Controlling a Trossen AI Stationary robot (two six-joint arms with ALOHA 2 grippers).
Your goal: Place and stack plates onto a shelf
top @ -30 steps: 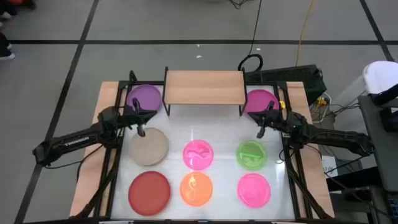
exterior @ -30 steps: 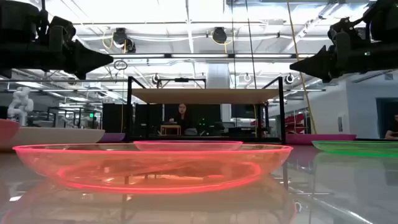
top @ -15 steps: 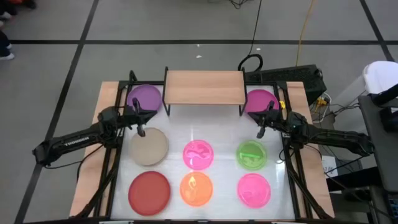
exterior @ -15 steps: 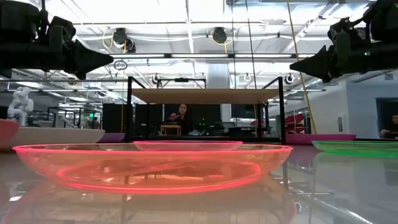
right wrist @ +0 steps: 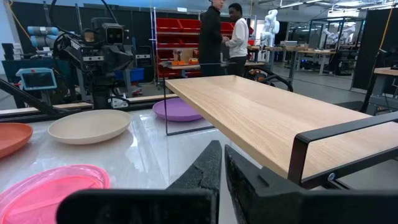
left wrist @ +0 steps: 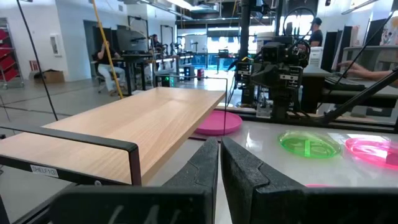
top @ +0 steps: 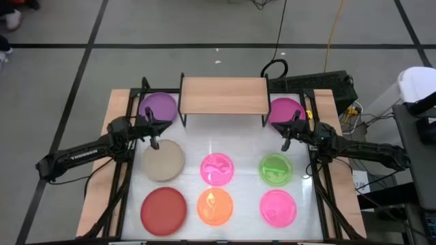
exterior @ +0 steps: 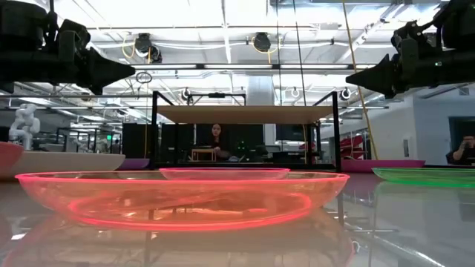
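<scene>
Eight round plastic plates lie on the glossy white tabletop (top: 238, 146), none on the light-wood shelf (top: 223, 94): purple (top: 159, 107), beige (top: 163, 160), red (top: 163, 207), two translucent pink (top: 217, 169), orange (top: 215, 207), green (top: 276, 169), magenta (top: 285, 110). The left gripper (top: 154, 141) and right gripper (top: 286, 143) hover empty, fingers pinched together. Workshop beyond.

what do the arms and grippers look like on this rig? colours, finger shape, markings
Both arms are dark, near black, slim and jointed. The left arm carries white lettering along its forearm link; none is readable on the right arm. The left gripper and right gripper each have two matte black, grainy, wedge-shaped fingers tapering to narrow tips.
</scene>
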